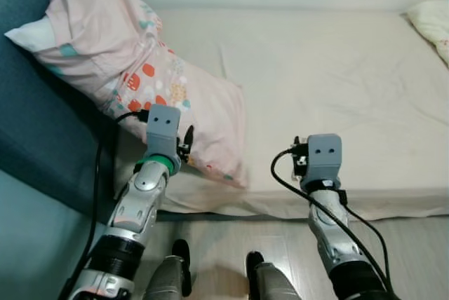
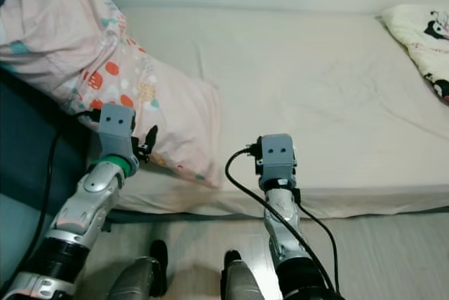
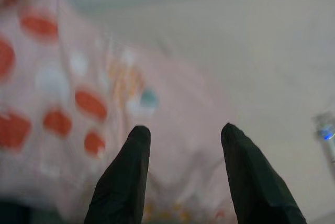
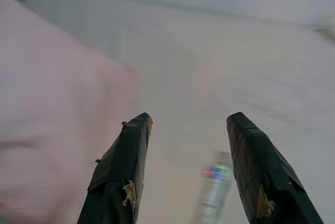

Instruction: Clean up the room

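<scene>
Two silver arms reach toward a bed (image 1: 337, 69) covered with a cream sheet. The left gripper (image 3: 183, 135) hangs just over the near end of a pink pillow (image 1: 126, 69) printed with red, white and teal spots, its black fingers spread wide and holding nothing. That pillow lies slanted across the bed's left corner, its far end propped against a teal headboard (image 1: 35, 125). The right gripper (image 4: 186, 122) hovers above bare sheet near the mattress edge, just right of the pillow, its fingers likewise wide apart and empty. Between them, blurred, lies a small silver tube-like object (image 4: 213, 187). A second cushion (image 2: 421, 33), cream with a cartoon print, sits at the bed's far right corner.
</scene>
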Controlling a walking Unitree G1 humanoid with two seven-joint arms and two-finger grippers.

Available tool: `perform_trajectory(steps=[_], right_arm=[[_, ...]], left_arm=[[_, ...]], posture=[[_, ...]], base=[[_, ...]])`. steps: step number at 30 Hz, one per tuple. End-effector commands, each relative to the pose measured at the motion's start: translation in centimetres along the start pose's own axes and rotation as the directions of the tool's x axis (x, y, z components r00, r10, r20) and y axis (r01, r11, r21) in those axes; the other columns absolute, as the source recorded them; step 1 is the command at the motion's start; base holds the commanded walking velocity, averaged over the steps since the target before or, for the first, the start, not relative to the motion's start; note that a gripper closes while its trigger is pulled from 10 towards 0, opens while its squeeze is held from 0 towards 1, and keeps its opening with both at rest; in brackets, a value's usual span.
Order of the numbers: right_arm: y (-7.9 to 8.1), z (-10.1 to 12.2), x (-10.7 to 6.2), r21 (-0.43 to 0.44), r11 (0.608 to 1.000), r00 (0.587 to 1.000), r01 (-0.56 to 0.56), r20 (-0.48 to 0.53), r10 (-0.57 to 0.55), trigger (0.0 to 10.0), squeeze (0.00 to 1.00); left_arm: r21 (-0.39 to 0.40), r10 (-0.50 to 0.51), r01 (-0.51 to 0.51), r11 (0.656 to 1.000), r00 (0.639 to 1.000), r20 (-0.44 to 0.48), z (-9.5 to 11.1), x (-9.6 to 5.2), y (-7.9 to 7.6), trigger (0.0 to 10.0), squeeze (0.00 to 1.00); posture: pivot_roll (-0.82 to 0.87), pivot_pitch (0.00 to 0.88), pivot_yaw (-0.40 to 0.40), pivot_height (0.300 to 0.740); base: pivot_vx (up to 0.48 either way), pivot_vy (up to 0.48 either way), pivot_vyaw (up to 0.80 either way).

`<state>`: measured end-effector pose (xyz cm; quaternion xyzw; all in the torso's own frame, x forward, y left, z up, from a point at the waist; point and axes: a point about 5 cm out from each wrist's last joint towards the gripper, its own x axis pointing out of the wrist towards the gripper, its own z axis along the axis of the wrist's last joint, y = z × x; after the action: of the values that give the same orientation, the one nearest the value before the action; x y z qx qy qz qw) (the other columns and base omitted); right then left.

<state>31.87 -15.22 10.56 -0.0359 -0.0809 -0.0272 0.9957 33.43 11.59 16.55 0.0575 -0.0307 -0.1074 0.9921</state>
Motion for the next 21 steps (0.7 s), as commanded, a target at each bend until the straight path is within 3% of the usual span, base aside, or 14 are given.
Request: perform_trajectory(steps=[1, 3, 5, 10, 12, 21], right_arm=[[0.4, -0.4, -0.5, 0.074, 0.997, 1.0, -0.021, -0.014, 0.022, 10.0, 0.0], [1.1, -0.1, -0.4, 0.159, 0.986, 0.999, -0.046, -0.01, 0.048, 10.0, 0.0], [1.3, 0.0, -0.4, 0.18, 0.982, 0.998, -0.053, -0.008, 0.055, 10.0, 0.0], [2.9, 0.2, -0.6, 0.15, 0.976, 0.988, -0.156, 0.004, 0.157, 10.0, 0.0], [3.0, 0.5, -0.7, 0.17, 0.972, 0.987, -0.161, 0.02, 0.16, 10.0, 0.0], [2.5, 0.7, -0.7, 0.238, 0.955, 0.985, -0.174, 0.029, 0.172, 10.0, 0.0]], left_arm=[[0.015, -0.032, 0.032, 0.999, 0.999, 0.003, -0.4, -0.2, -0.2, 10.0, 0.0], [0.027, -0.043, 0.042, 0.999, 0.998, 0.037, 0.0, 0.1, -0.3, 10.0, 0.0], [0.029, -0.044, 0.043, 0.999, 0.998, 0.046, 0.0, 0.2, -0.3, 10.0, 0.0], [0.063, -0.033, 0.03, 0.998, 0.998, 0.061, 0.0, 0.4, -0.5, 10.0, 0.0], [0.066, -0.036, 0.032, 0.997, 0.997, 0.061, 0.1, 0.4, -0.6, 10.0, 0.0], [0.065, -0.045, 0.04, 0.997, 0.996, 0.078, 0.1, 0.5, -0.7, 10.0, 0.0]], posture=[[0.01, 0.21, 0.058, 0.74], [0.02, 0.208, 0.058, 0.74], [0.02, 0.208, 0.058, 0.74], [0.01, 0.207, 0.052, 0.74], [0.02, 0.207, 0.052, 0.74], [0.01, 0.203, 0.05, 0.74]], base=[[0.0, 0.0, 0.0], [0.0, 0.0, 0.0], [0.0, 0.0, 0.0], [0.0, 0.0, 0.7], [0.0, 0.0, 0.78], [0.0, 0.0, 0.0]])
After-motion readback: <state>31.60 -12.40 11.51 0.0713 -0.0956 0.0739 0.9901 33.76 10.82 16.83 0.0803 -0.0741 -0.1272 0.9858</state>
